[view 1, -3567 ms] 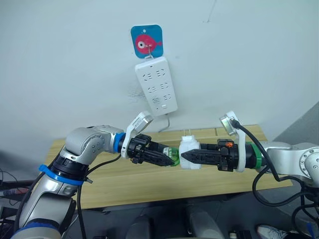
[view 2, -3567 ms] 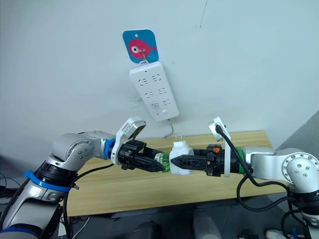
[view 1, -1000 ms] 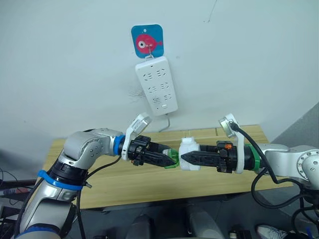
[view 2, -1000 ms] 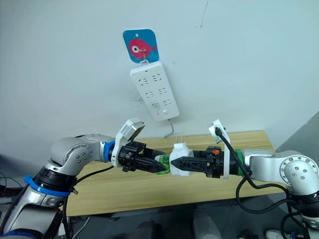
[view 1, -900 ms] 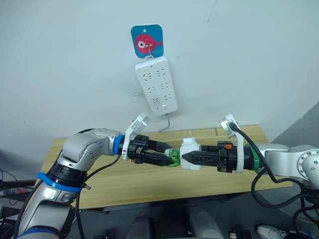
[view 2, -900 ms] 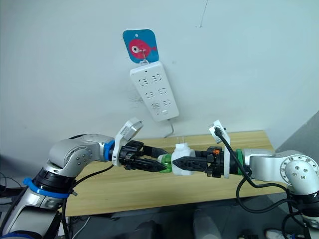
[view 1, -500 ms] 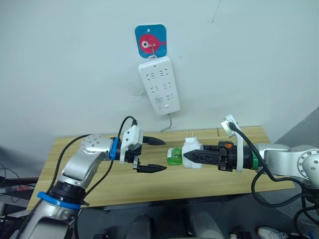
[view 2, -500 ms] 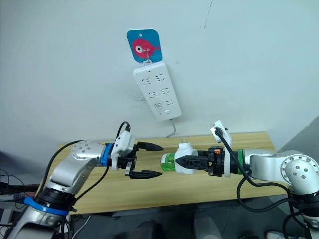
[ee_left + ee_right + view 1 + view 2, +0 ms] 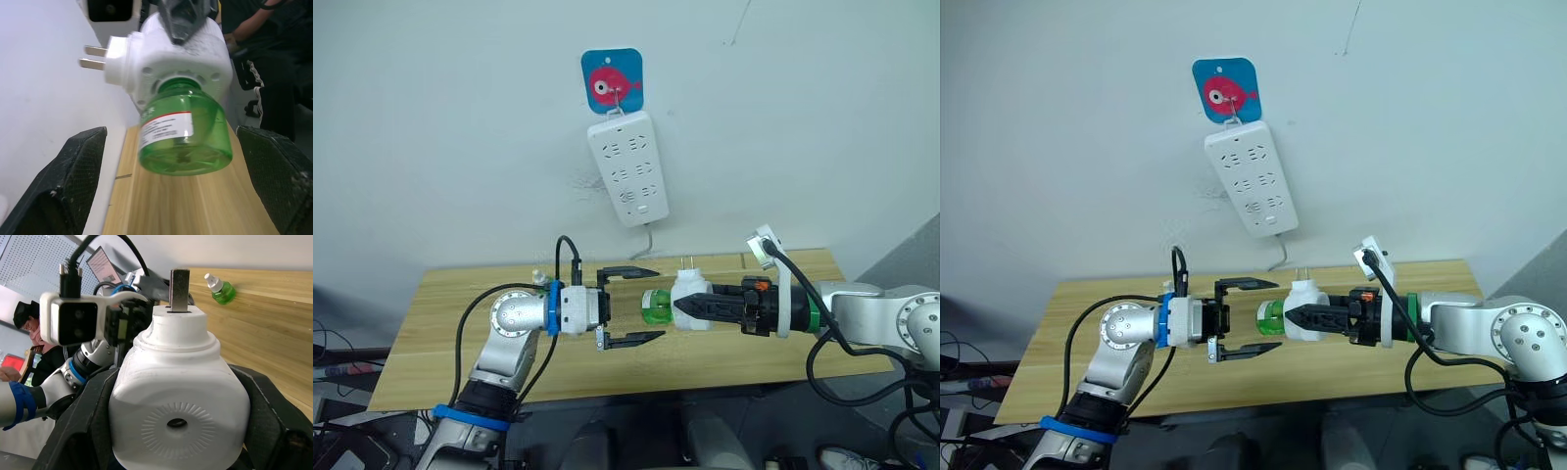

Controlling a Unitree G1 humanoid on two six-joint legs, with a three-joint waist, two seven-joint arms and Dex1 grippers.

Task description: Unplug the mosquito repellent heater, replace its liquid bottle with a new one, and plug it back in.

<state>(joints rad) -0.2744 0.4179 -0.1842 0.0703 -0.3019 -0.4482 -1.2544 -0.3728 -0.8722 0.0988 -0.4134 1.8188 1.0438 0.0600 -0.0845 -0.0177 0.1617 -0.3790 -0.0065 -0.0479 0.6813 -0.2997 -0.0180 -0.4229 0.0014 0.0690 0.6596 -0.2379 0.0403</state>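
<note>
Right end effector [image 9: 690, 306] pinching small white rounded plastic heater [image 9: 689, 299] above wooden bench [image 9: 460, 333] | left end effector [image 9: 641, 305] spread, straddling its green liquid bottle [image 9: 655, 306] | next: close squarely on bottle, twist off without tilting.

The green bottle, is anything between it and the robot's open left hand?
No, nothing visible. The left gripper is open, its fingers apart on either side of open air, facing the green bottle that sticks out of the mosquito repellent heater held in the right gripper.

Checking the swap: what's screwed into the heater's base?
A green liquid bottle sits in the mosquito repellent heater, held by the right tool. Its neck is hidden inside the housing.
</note>
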